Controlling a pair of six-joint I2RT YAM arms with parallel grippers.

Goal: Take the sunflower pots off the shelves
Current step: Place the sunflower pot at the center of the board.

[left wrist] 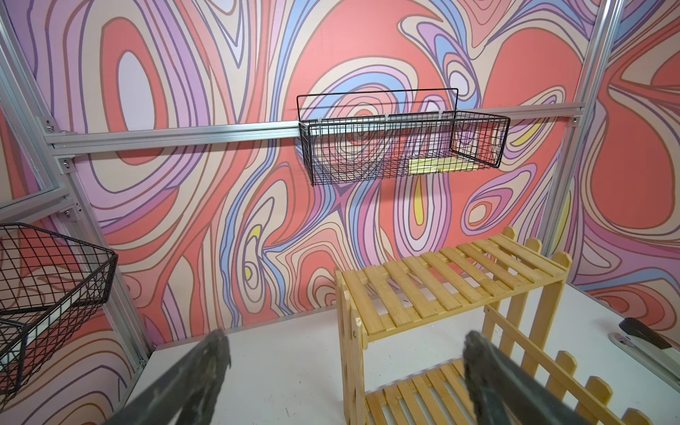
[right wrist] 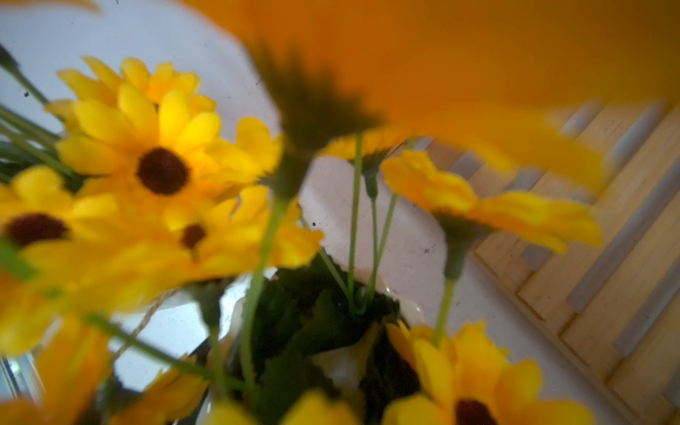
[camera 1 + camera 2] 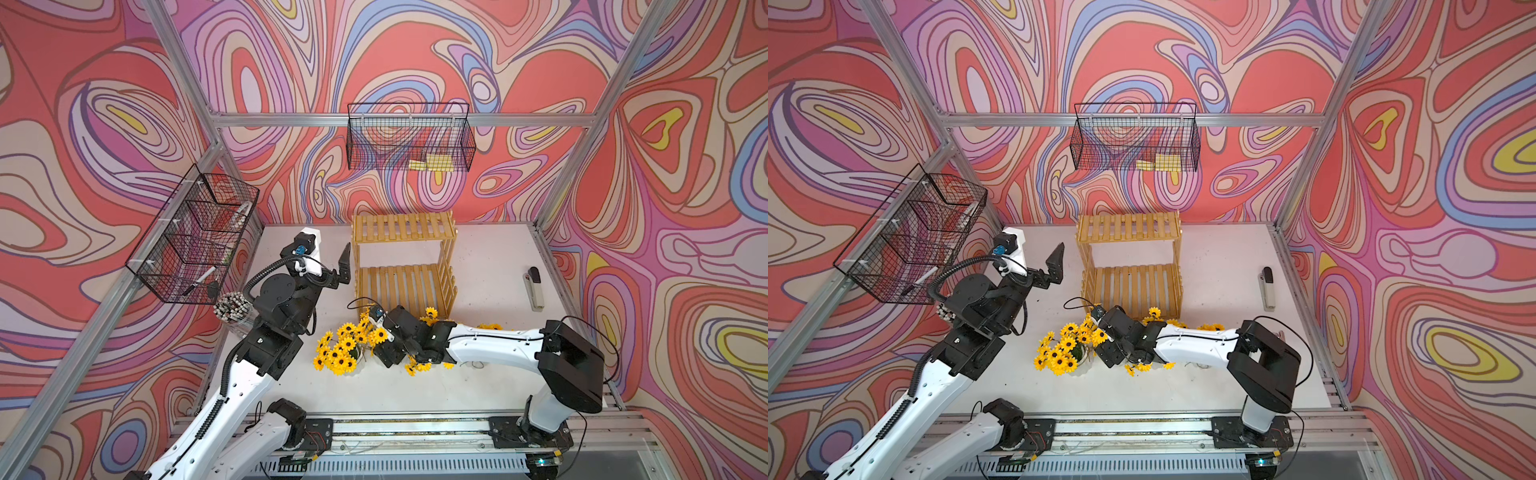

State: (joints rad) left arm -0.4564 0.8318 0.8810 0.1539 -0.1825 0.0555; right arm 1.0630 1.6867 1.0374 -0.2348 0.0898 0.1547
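We see the shelves (image 3: 403, 257) at the back of the table (image 3: 490, 266), and the pots (image 3: 338, 353) crowd together on the table just in front of the lower tier, their yellow blooms spreading beneath the right arm in both top views. Our left gripper (image 3: 345, 266) hangs in the air just beside the shelves' left side with its jaws spread wide and nothing between them. Our right gripper (image 3: 382, 340) is sunk low among the flowers, which hide its fingers, so we cannot tell whether it grips a pot or stands free.
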